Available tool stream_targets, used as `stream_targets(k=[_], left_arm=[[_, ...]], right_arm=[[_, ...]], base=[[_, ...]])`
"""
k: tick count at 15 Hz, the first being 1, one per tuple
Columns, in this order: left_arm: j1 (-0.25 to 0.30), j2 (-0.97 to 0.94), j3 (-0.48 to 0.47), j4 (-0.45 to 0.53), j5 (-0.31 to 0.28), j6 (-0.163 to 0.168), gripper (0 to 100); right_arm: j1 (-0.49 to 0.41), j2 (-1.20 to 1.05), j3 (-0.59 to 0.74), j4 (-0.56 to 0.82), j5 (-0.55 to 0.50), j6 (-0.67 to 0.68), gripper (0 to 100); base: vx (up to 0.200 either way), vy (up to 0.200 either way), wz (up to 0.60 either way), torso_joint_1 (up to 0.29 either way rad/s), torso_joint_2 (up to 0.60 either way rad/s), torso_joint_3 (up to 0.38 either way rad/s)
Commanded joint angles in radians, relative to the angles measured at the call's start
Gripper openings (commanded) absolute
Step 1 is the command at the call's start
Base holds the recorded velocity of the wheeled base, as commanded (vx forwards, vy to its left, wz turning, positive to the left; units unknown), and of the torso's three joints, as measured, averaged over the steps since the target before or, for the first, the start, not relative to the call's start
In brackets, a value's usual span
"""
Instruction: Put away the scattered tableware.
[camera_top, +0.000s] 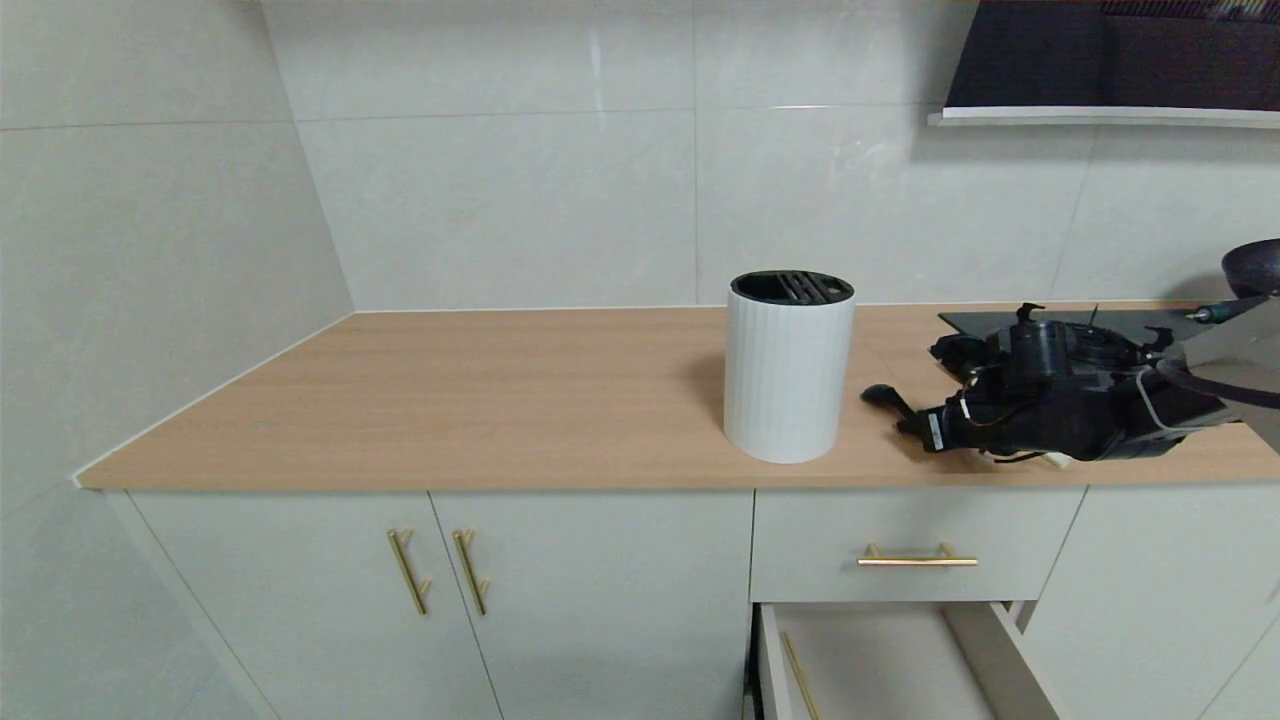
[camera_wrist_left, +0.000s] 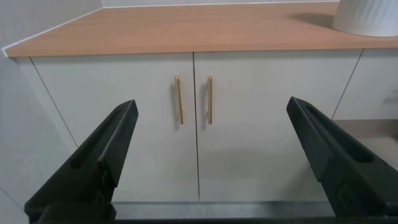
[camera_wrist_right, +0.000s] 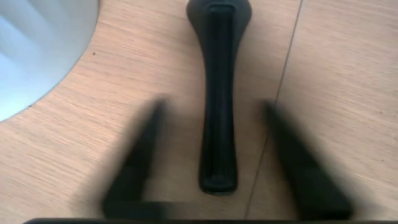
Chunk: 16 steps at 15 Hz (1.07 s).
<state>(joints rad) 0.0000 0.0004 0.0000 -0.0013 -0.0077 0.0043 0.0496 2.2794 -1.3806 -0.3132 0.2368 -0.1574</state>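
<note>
Between the right gripper's (camera_wrist_right: 211, 134) spread fingers, flat on the bench (camera_top: 500, 400), lies the black utensil (camera_wrist_right: 219, 62), not yet touched. The white holder (camera_top: 788, 380) stands just beside the gripper's tip. The utensil looks like stiff, light, smooth plastic, so probably slippery; I would pinch the narrow grooved shaft across its width. Its far end is cut off, so its kind is unclear. Lower down, the left gripper (camera_wrist_left: 211, 106) hangs wide, facing cupboard doors (camera_wrist_left: 155, 143).

wooden countertop (camera_top: 450, 400) | white ribbed holder (camera_top: 788, 380) upright | black utensil (camera_top: 885, 397) lying beside it
</note>
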Motion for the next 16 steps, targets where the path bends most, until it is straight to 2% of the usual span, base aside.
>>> stream_targets(k=[1, 7, 11, 16], left_arm=[[0.0, 0.0, 0.0, 0.0, 0.0, 0.0, 100], [0.0, 0.0, 0.0, 0.0, 0.0, 0.0, 100], [0.0, 0.0, 0.0, 0.0, 0.0, 0.0, 100], [0.0, 0.0, 0.0, 0.0, 0.0, 0.0, 100]], right_arm=[[0.001, 0.005, 0.0, 0.003, 0.001, -0.001, 0], [0.004, -0.006, 0.0, 0.005, -0.002, 0.001, 0], [0.026, -0.112, 0.022, 0.016, -0.042, 0.102, 0], [0.027, -0.359, 0.249, 0.068, -0.036, 0.119, 0]], base=[[0.0, 0.0, 0.0, 0.0, 0.0, 0.0], [0.0, 0.0, 0.0, 0.0, 0.0, 0.0], [0.0, 0.0, 0.0, 0.0, 0.0, 0.0], [0.0, 0.0, 0.0, 0.0, 0.0, 0.0]])
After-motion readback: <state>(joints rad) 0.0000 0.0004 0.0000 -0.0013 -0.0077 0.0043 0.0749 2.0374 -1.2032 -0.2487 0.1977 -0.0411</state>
